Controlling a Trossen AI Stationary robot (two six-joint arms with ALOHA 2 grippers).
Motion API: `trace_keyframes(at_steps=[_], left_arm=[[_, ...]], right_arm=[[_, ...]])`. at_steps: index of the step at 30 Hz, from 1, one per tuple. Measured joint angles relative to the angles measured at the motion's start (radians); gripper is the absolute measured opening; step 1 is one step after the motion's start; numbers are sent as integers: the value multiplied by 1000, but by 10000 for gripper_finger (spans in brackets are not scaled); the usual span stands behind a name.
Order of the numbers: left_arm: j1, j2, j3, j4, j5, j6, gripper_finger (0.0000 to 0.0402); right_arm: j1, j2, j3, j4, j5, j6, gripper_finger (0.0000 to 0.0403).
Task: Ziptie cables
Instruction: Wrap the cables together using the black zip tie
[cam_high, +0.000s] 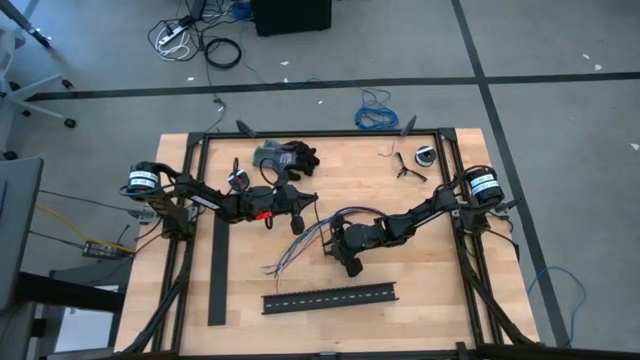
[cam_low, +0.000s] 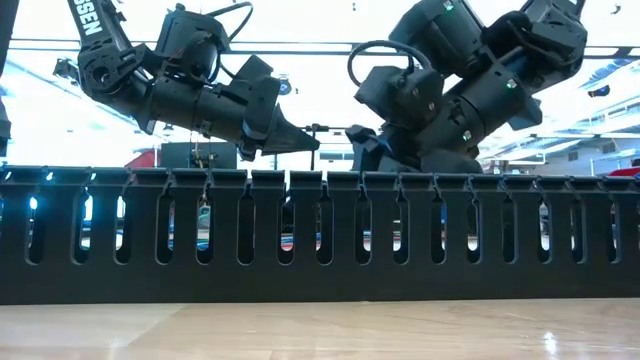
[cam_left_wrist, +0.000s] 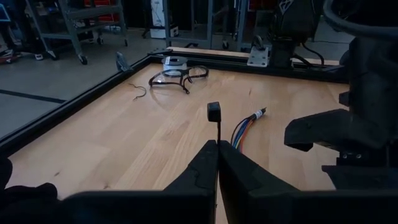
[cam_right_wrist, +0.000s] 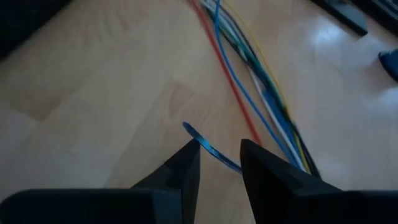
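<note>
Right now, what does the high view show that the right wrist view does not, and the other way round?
Only the high view shows both arms, the left gripper, the slotted channel, the black strip and the gloves. Only the right wrist view shows, close up, the right gripper open, low over the wood, with the tail of a zip tie between its fingers. Both show the cables and the table.
</note>
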Motion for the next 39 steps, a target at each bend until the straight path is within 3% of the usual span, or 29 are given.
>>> trace_keyframes(at_steps=[5, 10, 12, 25, 39], left_arm=[[0, 0, 0, 8, 0, 0, 0], [0, 0, 0, 30, 0, 0, 0], [0, 0, 0, 28, 0, 0, 0], [-3, 0, 0, 24, 3, 57, 0], [-34, 0, 0, 23, 20, 251, 0]], right_arm=[[-17, 2, 0, 37, -30, 4, 95], [-39, 3, 1, 51, -69, 26, 20], [-52, 3, 1, 53, -97, 57, 8], [-136, -18, 2, 60, -196, 427, 0], [-182, -201, 2, -65, -232, 651, 0]])
